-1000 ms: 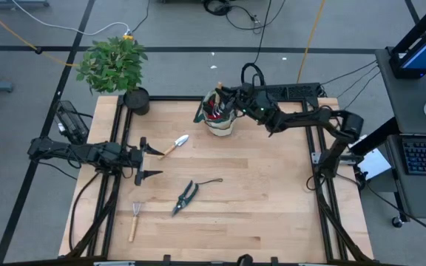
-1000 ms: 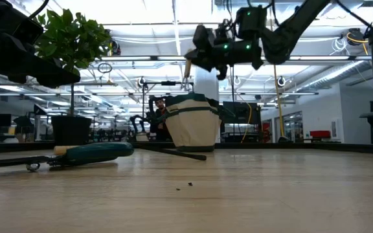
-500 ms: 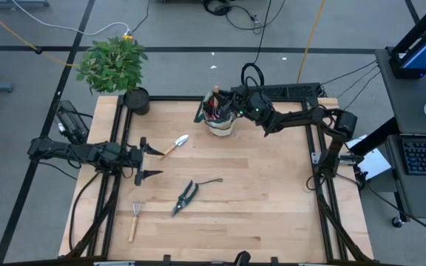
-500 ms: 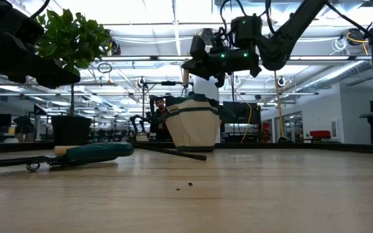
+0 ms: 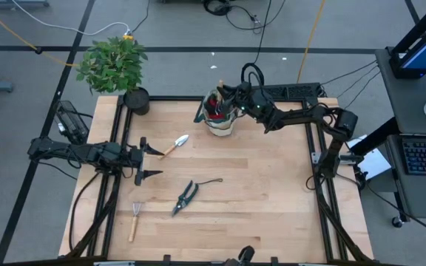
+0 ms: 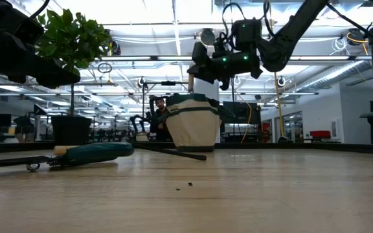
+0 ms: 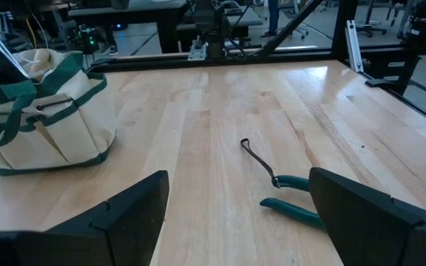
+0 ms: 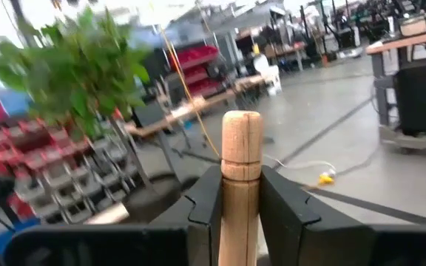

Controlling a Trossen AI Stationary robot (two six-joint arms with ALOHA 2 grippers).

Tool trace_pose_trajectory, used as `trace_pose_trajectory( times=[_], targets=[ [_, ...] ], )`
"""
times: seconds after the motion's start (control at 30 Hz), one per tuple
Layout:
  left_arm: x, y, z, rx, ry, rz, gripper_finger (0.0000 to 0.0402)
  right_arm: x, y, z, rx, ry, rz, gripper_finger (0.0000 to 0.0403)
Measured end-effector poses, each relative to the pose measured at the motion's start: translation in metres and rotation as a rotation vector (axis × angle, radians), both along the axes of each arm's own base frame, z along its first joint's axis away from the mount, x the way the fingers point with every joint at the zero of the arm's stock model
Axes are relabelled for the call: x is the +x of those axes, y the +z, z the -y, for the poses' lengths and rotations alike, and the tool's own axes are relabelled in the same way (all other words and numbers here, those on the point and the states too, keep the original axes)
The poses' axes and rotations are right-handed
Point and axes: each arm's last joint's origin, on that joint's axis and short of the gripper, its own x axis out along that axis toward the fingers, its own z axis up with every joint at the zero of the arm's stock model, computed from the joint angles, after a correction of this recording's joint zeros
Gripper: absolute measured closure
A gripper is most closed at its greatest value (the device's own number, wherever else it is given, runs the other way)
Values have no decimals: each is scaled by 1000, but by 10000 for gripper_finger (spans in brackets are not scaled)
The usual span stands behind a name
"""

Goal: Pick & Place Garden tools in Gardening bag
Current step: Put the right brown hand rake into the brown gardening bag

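While gripped, wooden handle upright.

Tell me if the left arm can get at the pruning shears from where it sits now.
Probably yes. The left gripper waits at the table's left side with jaws open and empty, and the pruning shears lie flat on bare wood nearby, with nothing between them. The right gripper is busy far off over the gardening bag.

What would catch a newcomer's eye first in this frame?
Probably the right gripper poised over the gardening bag at the table's far edge, its jaws shut on a wood-handled tool standing upright. Next, the tools left on the boards: a trowel, pruning shears and a little rake, with the open left gripper waiting beside them.
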Motion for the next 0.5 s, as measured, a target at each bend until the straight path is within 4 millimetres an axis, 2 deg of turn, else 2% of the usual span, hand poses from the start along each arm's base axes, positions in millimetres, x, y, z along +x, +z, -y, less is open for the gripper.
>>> trace_pose_trajectory(
  times=[0.2, 0.5],
  targets=[
    [0, 0, 0, 0, 0, 0, 69, 3, -9, -4, -15, 10, -123, 344],
    [0, 0, 0, 1, 0, -1, 68, 11, -11, -21, -114, 55, -208, 344]
  ],
)
